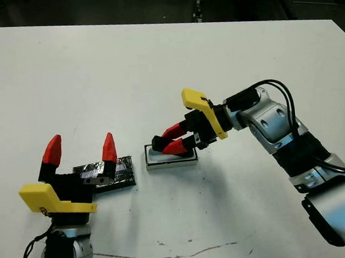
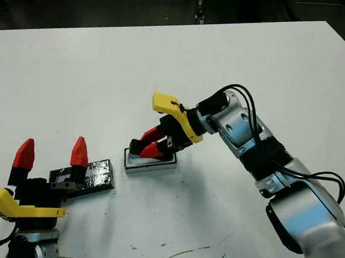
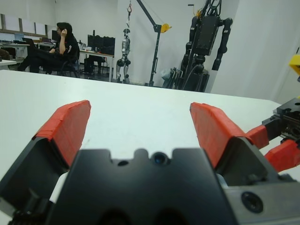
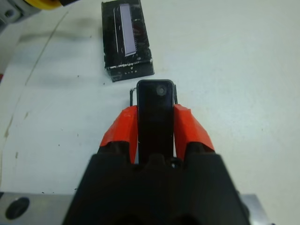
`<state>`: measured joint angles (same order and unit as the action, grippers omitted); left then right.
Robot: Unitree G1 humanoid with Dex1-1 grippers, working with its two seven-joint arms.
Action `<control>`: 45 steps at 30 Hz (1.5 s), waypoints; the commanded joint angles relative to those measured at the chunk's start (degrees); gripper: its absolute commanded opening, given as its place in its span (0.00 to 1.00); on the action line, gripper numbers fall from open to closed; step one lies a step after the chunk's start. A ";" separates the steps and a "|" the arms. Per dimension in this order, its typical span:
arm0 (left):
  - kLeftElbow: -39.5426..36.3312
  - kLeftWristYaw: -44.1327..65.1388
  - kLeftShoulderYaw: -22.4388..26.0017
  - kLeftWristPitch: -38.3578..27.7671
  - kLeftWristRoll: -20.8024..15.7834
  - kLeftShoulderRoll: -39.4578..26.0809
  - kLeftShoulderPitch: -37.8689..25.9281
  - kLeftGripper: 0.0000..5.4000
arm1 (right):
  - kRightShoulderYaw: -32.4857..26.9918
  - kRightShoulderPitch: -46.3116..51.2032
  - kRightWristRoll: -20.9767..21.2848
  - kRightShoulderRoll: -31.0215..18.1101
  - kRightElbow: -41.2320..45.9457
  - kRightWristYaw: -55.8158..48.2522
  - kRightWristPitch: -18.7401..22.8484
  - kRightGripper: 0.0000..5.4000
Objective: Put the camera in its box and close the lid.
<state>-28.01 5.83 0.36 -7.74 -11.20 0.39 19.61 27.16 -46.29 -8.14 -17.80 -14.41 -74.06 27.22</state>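
Observation:
The camera (image 4: pixel 154 117), a slim black bar, is clamped between the red fingers of my right gripper (image 1: pixel 164 143), which is shut on it. The gripper holds it low over the box (image 1: pixel 172 163), a small white-rimmed tray in the middle of the table. I cannot tell whether the camera touches the box's floor. The lid (image 1: pixel 123 171), flat, black and crinkly, lies on the table just left of the box. My left gripper (image 1: pixel 80 148) stands open at the lid's left end with nothing between its fingers, and its right finger (image 1: pixel 108 148) rises in front of the lid.
The white table (image 1: pixel 155 64) spreads wide behind the box. A thin dark scratch (image 1: pixel 171 253) runs along its near part. Beyond the table's far edge, the left wrist view shows a seated person (image 3: pixel 63 47), desks and robot stands.

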 commanded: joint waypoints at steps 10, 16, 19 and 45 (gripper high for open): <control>-0.36 -0.55 -0.39 -0.11 0.48 0.09 0.85 1.00 | 2.10 3.19 3.21 -3.40 3.88 2.67 2.31 0.31; 0.02 -0.44 -0.52 -0.41 0.46 0.06 0.67 1.00 | 1.18 4.92 2.98 -3.27 7.73 7.10 6.33 0.31; 0.09 -0.58 -0.52 -0.27 0.65 0.04 0.65 1.00 | 1.14 5.28 3.06 -3.36 8.96 8.50 7.16 0.31; -0.05 -0.74 -0.94 0.11 -0.03 0.39 0.88 1.00 | -2.18 -1.87 0.04 -6.78 3.91 -3.07 -6.15 0.78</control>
<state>-28.26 5.09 -0.44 -7.71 -10.89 0.55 19.98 25.75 -47.32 -7.71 -23.16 -10.40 -76.03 21.60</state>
